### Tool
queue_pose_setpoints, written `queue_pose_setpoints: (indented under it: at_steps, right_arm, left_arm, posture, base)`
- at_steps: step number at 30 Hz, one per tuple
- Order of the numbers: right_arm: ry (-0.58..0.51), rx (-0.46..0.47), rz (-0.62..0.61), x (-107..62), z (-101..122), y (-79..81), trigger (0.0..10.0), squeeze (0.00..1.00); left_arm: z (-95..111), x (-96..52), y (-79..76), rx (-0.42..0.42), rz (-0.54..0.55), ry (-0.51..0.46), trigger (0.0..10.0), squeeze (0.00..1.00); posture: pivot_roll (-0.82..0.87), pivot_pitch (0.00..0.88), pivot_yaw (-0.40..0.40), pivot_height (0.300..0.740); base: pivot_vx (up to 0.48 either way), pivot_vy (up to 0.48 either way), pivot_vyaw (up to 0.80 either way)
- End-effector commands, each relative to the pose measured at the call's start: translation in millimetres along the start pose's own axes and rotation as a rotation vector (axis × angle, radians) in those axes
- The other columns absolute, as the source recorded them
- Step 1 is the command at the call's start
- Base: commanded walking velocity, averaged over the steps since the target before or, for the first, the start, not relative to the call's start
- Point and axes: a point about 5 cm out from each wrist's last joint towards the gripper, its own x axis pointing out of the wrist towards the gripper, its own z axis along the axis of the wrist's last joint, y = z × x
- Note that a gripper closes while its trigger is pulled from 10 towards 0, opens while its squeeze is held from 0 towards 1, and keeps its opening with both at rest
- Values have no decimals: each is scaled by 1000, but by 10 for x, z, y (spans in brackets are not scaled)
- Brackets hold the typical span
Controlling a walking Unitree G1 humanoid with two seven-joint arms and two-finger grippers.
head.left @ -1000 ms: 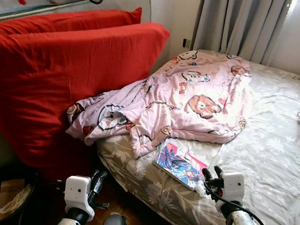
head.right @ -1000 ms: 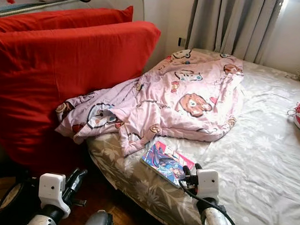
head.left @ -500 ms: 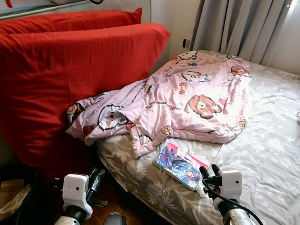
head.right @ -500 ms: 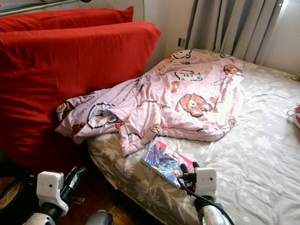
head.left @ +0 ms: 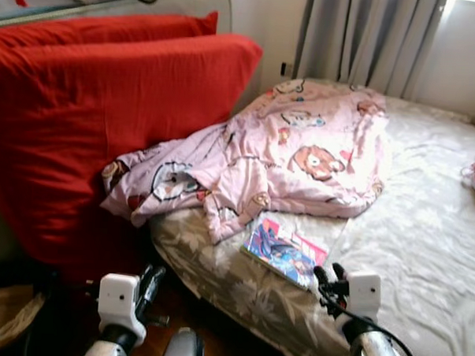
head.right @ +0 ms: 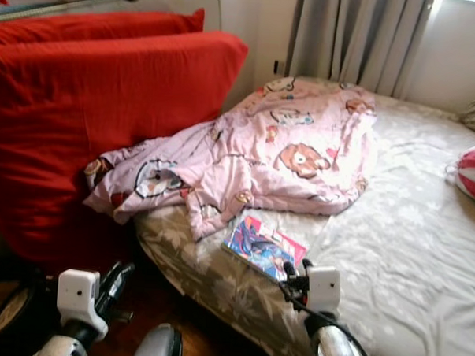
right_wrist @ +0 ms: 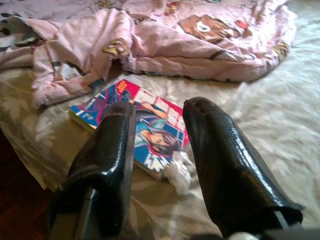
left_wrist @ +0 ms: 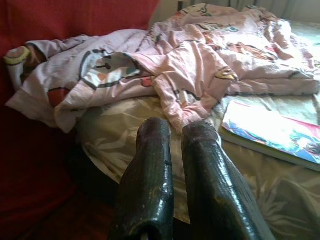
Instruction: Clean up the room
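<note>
**Robot nearing the bed, right gripper lining up on a comic book**

Nearest to me, the left gripper (head.left: 151, 281) is hanging low beside the bed's near left corner, over dark floor, its two black fingers almost touching and holding nothing. On the right, the right gripper (head.left: 328, 276) is hovering at the near edge of the mattress, fingers parted with a clear gap and nothing between them.

Just beyond those fingertips, a colourful comic book (head.left: 285, 249) is lying flat on the floral bed sheet (head.left: 424, 233); a small white crumpled scrap (right_wrist: 176, 172) is sitting at its near edge. Compared with a second ago, the whole scene has slid a little and gone softer, so the robot's head is moving; the book itself is lying where it was. I judge the robot is closing in to pick it up first.

Farther on, a rumpled pink cartoon blanket (head.left: 302, 149) is spilling toward the left. Two large red pillows (head.left: 107, 101) are leaning far left, grey curtains (head.left: 362, 37) hanging at the far wall.
</note>
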Motion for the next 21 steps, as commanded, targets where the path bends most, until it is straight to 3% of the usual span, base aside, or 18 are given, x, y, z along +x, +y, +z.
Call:
queue_pose_setpoints:
  at_steps: [1,21]
  right_arm:
    - [-20,8,-3,28,34,-7,10000,0]
    - [2,11,-48,17,-11,-32,10000,0]
  left_arm:
    - [42,3,9,-2,5,-12,10000,0]
    - [-79,-48,17,-18,17,30,10000,0]
  posture:
    - [94,0,11,612]
    - [89,0,13,612]
  base:
    - [0,0,0]
    - [0,0,0]
